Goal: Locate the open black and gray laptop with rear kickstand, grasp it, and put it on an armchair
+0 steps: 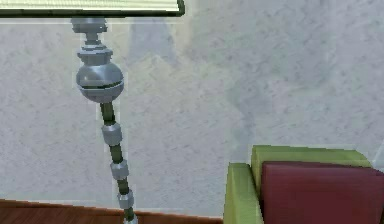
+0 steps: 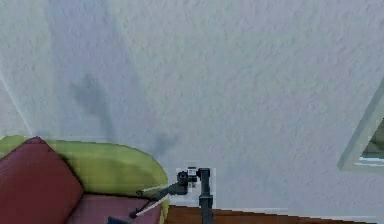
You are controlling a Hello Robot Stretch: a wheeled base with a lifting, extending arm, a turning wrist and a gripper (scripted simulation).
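Judging by shape alone, the laptop (image 2: 143, 208) may be the thin dark-and-pale sliver low in the arm side view, just left of the gripper (image 2: 162, 191), though it is too small to name with confidence. Its long axis appears to run slantwise, from the fingers down toward that view's bottom edge. It lies on the fingers' far side, over the near edge of the armchair (image 2: 110, 162), whose green rim and dark red cushion (image 2: 35, 180) sit directly behind it. With the chair behind the gripper's far end, I cannot tell whether it holds anything, nor how the fingers stand. The arm (image 2: 205, 198) rises from the bottom edge, beside the chair's right-hand rim. The coming move, as I judge it, turns on this: the seat lies leftward of the fingers, so a placement needs travel further over the cushion and not outward to the wall (image 2: 240, 80). In the forward view the same armchair (image 1: 300, 156) sits at the lower right, with a floor lamp (image 1: 100, 78) standing apart to its left.
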